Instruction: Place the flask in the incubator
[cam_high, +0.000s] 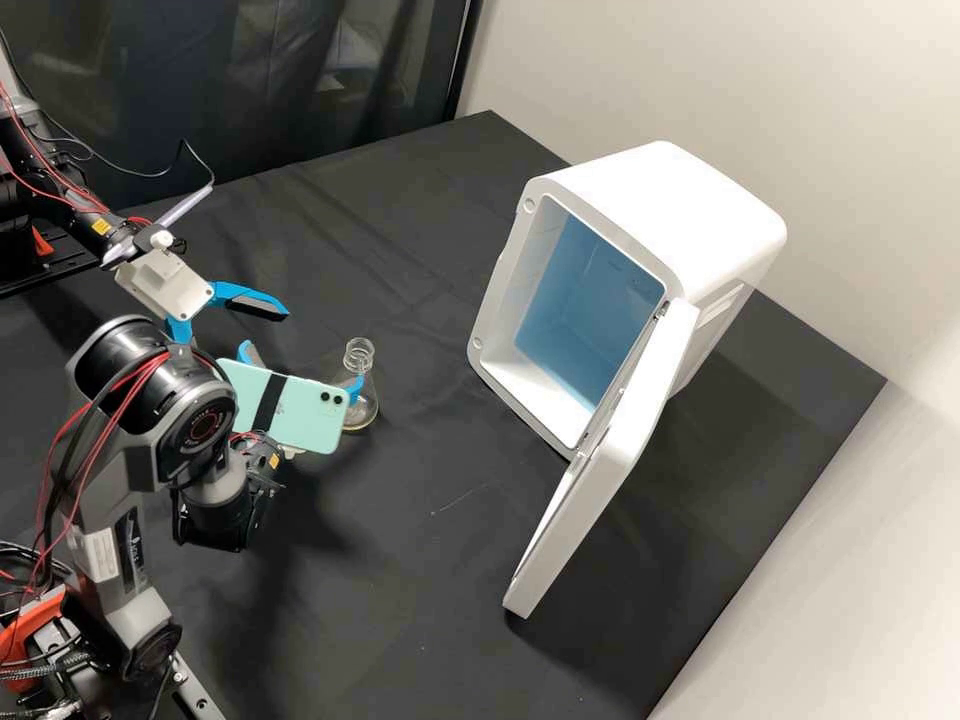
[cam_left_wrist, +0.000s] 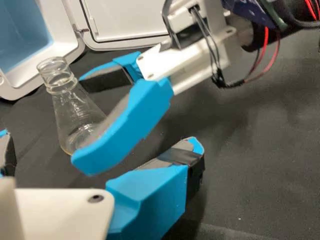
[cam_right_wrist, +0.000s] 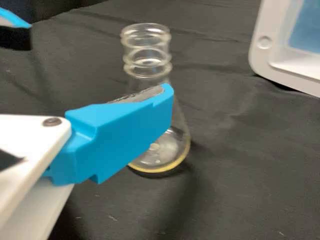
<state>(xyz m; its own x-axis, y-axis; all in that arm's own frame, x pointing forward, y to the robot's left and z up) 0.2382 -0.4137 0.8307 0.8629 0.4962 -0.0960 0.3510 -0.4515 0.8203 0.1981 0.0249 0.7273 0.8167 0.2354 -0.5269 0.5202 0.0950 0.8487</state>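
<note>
I see my right gripper (cam_left_wrist: 79, 120) spread wide about the flask (cam_right_wrist: 147, 65), which stands upright on the bench (cam_high: 430, 490), short of the open incubator (cam_high: 680, 210). My left gripper (cam_high: 250, 325) hangs wide open nearby.

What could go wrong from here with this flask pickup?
The right gripper is open at the flask, one finger close to its sloped glass wall: closing there could squeeze it upward or tip it. The left gripper hangs open close behind; the arms could collide. The incubator door juts out beside the opening and could catch the flask.
</note>
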